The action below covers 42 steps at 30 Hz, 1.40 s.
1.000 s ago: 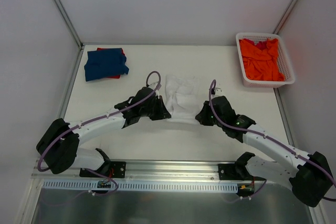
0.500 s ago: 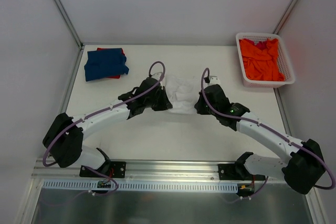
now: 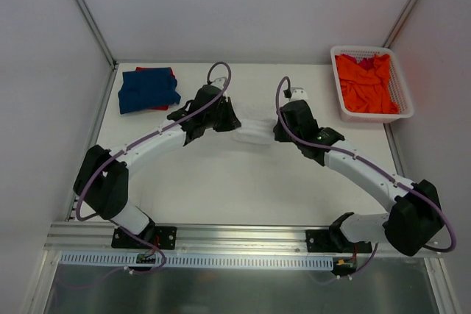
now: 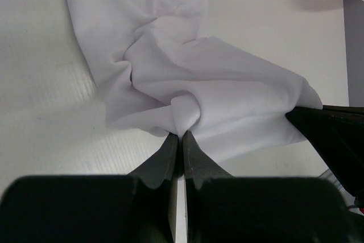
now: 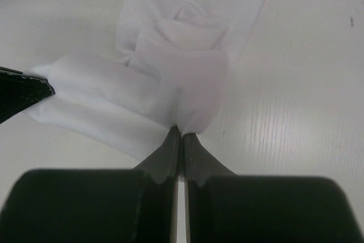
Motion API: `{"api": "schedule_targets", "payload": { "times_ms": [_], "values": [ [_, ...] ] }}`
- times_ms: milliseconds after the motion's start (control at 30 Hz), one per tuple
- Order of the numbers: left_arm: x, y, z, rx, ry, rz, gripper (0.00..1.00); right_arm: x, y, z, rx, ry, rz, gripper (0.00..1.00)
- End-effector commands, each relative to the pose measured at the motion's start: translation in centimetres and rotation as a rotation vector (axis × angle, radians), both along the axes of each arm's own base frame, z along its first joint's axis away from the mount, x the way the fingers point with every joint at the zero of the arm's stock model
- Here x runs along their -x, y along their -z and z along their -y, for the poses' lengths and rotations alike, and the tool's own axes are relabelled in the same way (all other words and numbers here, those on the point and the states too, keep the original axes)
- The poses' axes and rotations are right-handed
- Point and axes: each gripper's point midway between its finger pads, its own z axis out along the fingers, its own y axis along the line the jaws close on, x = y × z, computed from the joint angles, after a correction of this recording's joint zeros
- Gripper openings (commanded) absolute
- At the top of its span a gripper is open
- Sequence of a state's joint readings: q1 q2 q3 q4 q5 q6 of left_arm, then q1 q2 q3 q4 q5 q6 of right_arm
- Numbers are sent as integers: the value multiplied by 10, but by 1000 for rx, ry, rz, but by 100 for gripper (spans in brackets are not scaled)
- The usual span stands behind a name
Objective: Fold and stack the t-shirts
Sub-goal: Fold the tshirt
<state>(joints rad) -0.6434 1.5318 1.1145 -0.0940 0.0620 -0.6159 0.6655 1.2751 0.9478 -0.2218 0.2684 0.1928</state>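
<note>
The top external camera hangs high above and behind the near edge, looking down and forward toward the far edge. It is far enough off to take in the tabletop [image 3: 221, 182] from the near edge to both far corners. The left wrist camera sits just behind the left end effector [image 4: 182, 136], raised some way above the surface, looking out past its tip across the tabletop's middle. The red-and-white patch at its upper right is probably the basket [image 3: 401, 86] of the far right corner. The right wrist camera rides likewise behind the right end effector [image 5: 182, 131], facing roughly the same way. Both wrist views share the white t-shirt [image 4: 227, 101], and each catches the other end effector's dark tip at its side edge.
</note>
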Motion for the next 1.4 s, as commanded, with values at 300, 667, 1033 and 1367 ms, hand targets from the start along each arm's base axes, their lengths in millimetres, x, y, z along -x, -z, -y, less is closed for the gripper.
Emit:
{"api": "schedule_targets", "payload": {
  "times_ms": [300, 667, 1033, 1367],
  "values": [
    [-71, -27, 11, 17, 21, 85, 0, -78, -30, 14, 37, 62, 87, 0],
    [-134, -15, 11, 25, -1, 69, 0, -135, -5, 15, 11, 78, 25, 0],
    [-191, 16, 9, 64, -27, 16, 0, -177, 36, 21, 8, 118, -50, 0],
    [-220, 36, 11, 99, -31, -10, 99, -193, 59, 42, 26, 183, -99, 28]
  ]
}}
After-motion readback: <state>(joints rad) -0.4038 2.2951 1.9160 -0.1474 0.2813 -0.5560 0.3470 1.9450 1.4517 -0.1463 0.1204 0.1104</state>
